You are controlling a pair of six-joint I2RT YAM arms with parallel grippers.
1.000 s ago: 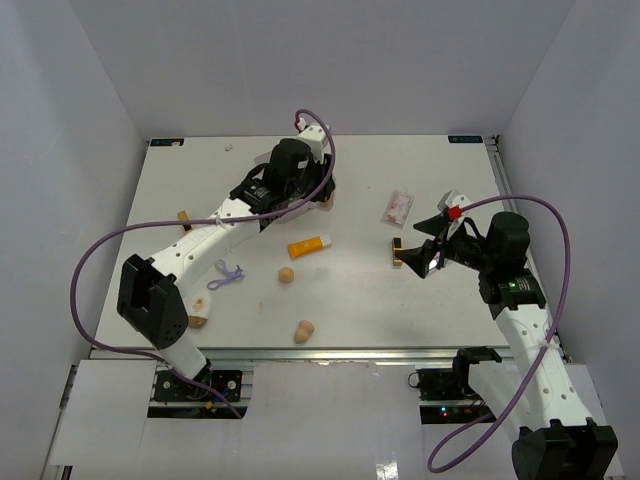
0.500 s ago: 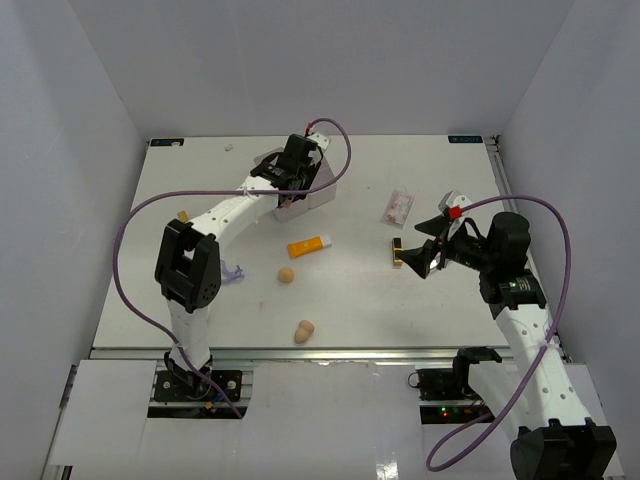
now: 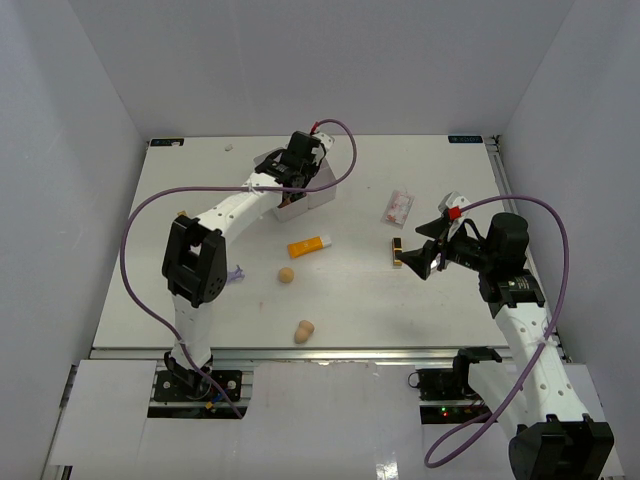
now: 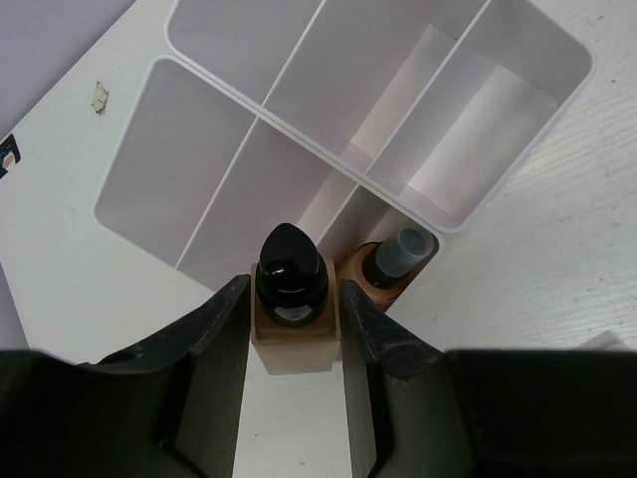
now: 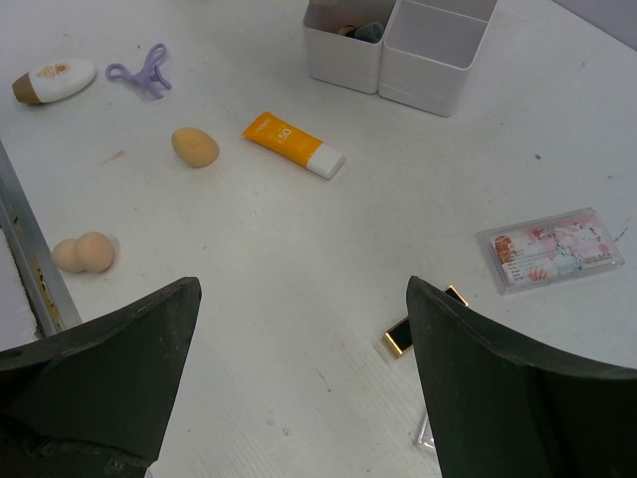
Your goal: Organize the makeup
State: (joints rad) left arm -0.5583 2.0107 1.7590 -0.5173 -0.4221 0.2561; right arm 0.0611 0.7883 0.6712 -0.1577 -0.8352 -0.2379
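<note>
Left fingers are closed partway on a skin-tone dark-capped bottle, held upright over the near corner of the white box, just beside a second bottle already standing in a compartment. My right fingers are spread wide and empty above the black-gold lipstick. I judge the task barely begun: the lipstick, pink packet, orange tube, two sponges, purple loop and a small white tan-capped container lie loose on the table, well apart from the box.

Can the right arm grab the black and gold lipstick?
Probably yes. The right gripper hangs open high above the lipstick, with only bare table between them.
</note>
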